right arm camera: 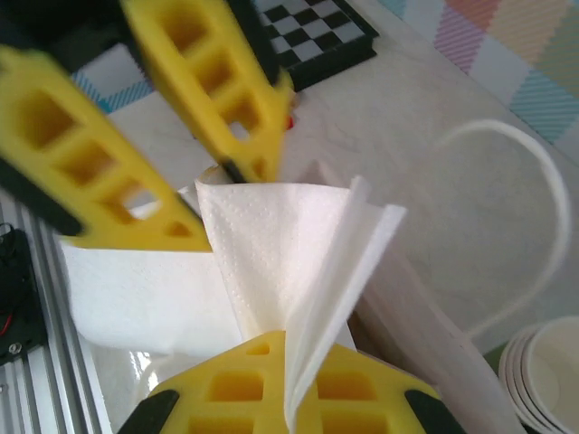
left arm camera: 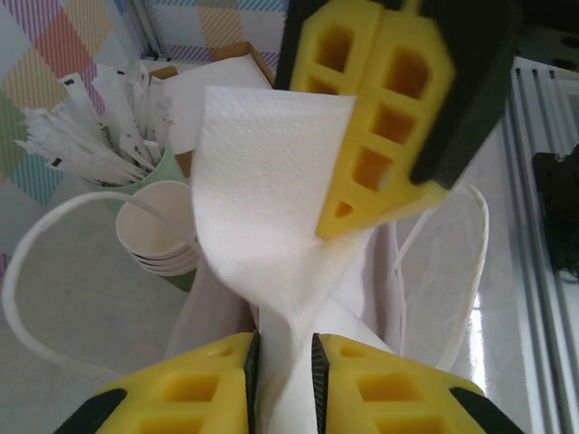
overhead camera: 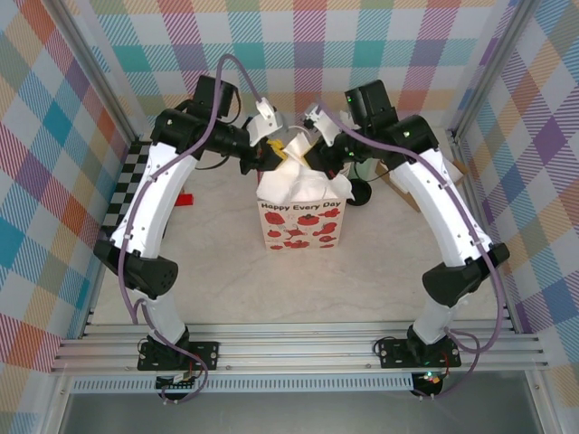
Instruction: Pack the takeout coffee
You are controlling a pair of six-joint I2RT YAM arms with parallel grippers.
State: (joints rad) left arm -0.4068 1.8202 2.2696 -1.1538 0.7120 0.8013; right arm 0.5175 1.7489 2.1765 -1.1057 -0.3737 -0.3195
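Seemingly right gripper (right arm camera: 285, 353) on napkin (right arm camera: 271, 235).

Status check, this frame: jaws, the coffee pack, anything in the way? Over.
Right gripper jaws shut on napkin; left gripper jaws parted around it. Napkin stands out of bag mouth. Cup stack, stirrers close beside bag.

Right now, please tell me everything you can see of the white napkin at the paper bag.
The white napkin is thin embossed paper, folded in layers and creased. It sticks out of the mouth of the printed paper bag. The right gripper is shut on one upper corner; the left gripper stands open with a lower fold between its fingers.
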